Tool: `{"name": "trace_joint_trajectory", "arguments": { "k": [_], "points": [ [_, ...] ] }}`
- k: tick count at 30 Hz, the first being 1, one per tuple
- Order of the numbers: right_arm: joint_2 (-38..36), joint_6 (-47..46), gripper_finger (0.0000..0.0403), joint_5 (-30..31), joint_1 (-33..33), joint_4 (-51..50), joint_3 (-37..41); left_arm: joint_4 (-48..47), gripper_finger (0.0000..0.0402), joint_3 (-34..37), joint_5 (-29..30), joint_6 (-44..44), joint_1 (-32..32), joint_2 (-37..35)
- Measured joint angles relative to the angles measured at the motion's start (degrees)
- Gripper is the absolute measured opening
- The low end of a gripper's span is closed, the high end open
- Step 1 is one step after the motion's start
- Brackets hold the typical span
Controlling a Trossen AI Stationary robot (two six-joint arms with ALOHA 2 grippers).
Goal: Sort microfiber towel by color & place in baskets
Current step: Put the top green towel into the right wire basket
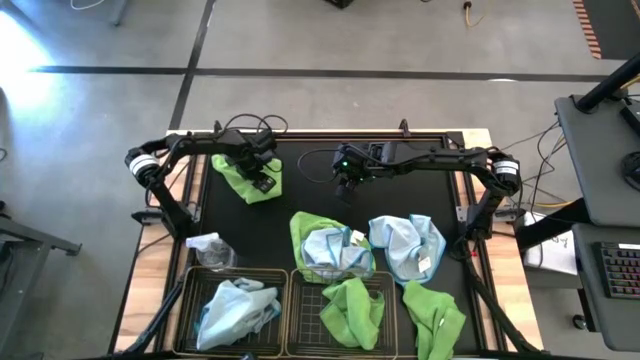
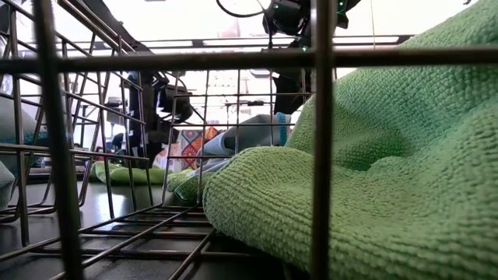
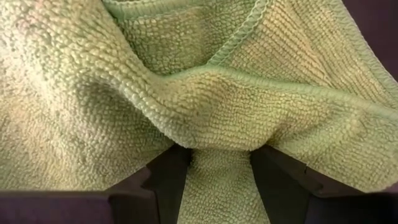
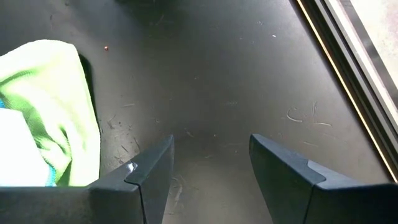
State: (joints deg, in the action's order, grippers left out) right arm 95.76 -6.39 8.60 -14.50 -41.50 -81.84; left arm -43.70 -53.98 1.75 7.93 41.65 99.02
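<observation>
Between the two dark fingers [image 3: 163, 186] of the left gripper [image 1: 262, 178] a fold of a lime green towel [image 1: 243, 178] runs down through the gap, the fingers standing wide on either side of it with cloth bulging over and past their tips. Seen from the left wrist, the fuzzy green fabric fills nearly everything ahead of the jaws, with a stitched hem curving across it. From above, this towel lies crumpled on the black mat [image 1: 310, 200] directly under the left gripper, at the far left part of the mat.

Spread apart with nothing between them, the jaws of the right gripper [image 4: 211, 163] hang over bare scratched mat; a green towel with a blue one on it [image 4: 50, 112] lies off to one side of the fingers, clear of them.

Nearer the front edge, well away from both sets of jaws, two wire baskets [image 1: 240, 275] sit side by side: the left one holds a pale blue towel [image 1: 232, 310], the right one a green towel [image 1: 352, 308]. More green and blue towels [image 1: 408, 245] lie beside them on the mat, and a small clear bottle [image 1: 208, 246] lies just behind the left basket.
</observation>
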Motion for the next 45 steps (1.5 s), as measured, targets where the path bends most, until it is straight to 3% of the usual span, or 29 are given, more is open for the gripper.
{"name": "trace_joint_trajectory", "arguments": {
  "k": [11, 22, 32, 45],
  "points": [
    [0.0, 0.0, 0.0206, 0.0, 0.0, 0.0, 0.0, 0.0, 0.015, 0.1, -0.1, -0.7, 0.0, 0.0],
    [0.0, 0.0, 0.0206, 0.0, 0.0, 0.0, 0.0, -2.8, 0.0011, -2.6, -0.1, -1.8, 0.1, 0.4],
    [0.0, 0.0, 0.0206, 0.0, 0.0, -0.1, 0.0, -17.4, 0.0002, -9.8, -1.0, -2.1, -0.4, 0.6],
    [0.0, 0.0, 0.0206, 0.0, 0.0, -0.2, 0.0, -25.3, 0.0001, -17.5, -2.7, -3.4, -3.2, -0.5]
  ]
}}
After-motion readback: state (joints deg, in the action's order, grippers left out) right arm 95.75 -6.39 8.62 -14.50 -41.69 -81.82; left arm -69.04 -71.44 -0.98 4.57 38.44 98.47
